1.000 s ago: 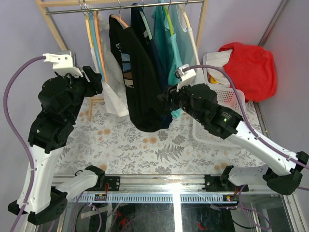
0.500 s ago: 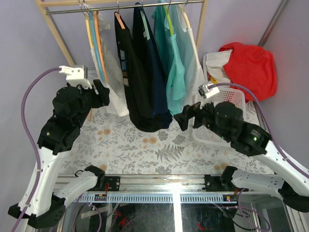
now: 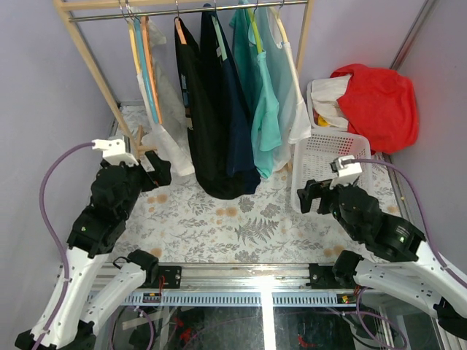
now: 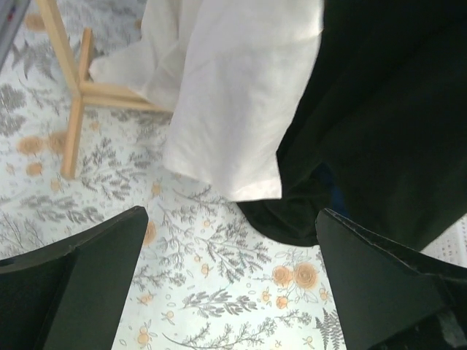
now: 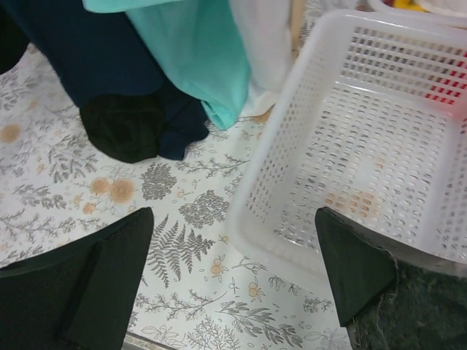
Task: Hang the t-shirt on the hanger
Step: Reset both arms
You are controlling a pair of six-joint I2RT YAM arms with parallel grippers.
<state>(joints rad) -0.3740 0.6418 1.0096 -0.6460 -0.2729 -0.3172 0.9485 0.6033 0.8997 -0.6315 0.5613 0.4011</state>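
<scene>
at the table's (image 3: 219, 222) far edge the t-shirt (image 3: 198, 117) hangs on the hanger (image 3: 179, 32); left gripper (image 3: 160, 170) and right gripper (image 3: 307, 195) gape empty.

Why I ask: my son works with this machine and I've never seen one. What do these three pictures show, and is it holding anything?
These are two robot arms bolted side by side. The wide picture comes from a camera above and behind them. The other two come from a camera on each wrist, looking out between that arm's own fingers. The left gripper and the right gripper are both open and hold nothing. On the flowered tablecloth stands a white basket, a red cloth bunched beyond it. The black t-shirt hangs on an orange hanger from the rail, among other shirts.
</scene>
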